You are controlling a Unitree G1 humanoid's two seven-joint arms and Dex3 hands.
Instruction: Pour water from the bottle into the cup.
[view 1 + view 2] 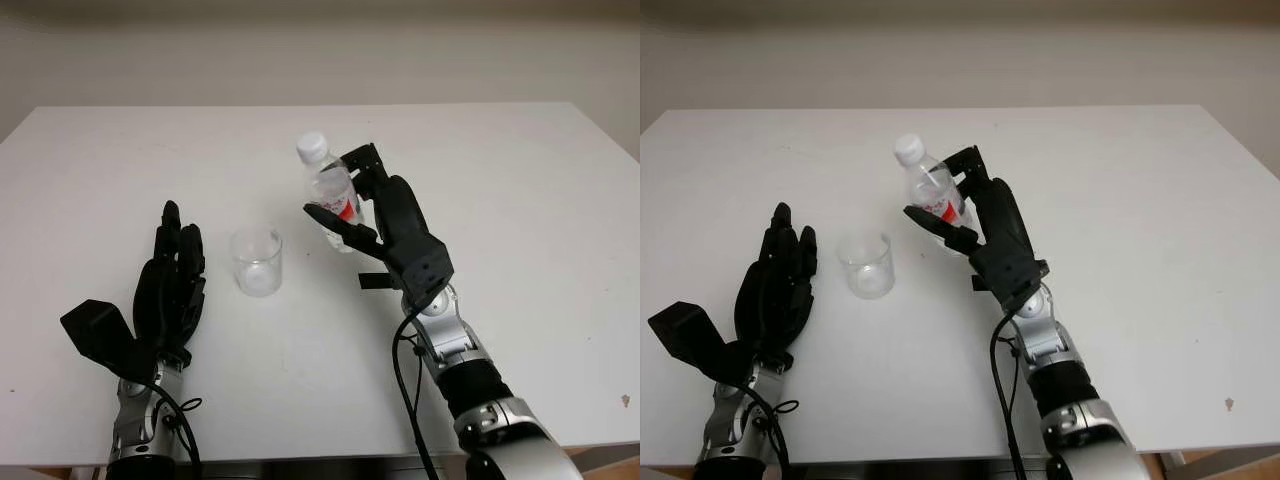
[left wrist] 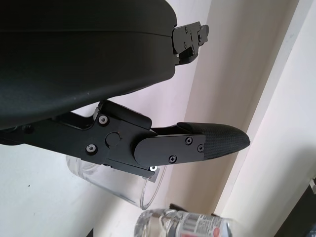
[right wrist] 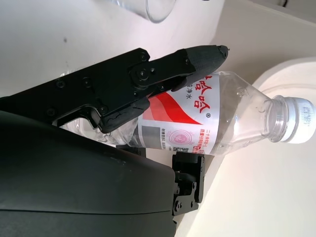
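A clear plastic bottle [image 1: 331, 192] with a white cap and a red-and-white label is held just above the white table [image 1: 520, 180], leaning slightly to the left; its label also faces the right wrist view [image 3: 197, 123]. My right hand [image 1: 375, 215] is shut on the bottle around its middle. A small clear cup [image 1: 257, 261] stands upright on the table to the left of the bottle, a short gap away. My left hand [image 1: 172, 285] is open, just left of the cup and apart from it.
The table's far edge meets a pale wall. A black cable [image 1: 405, 380] hangs along my right forearm near the table's front edge. White tabletop stretches to the right of the bottle and behind the cup.
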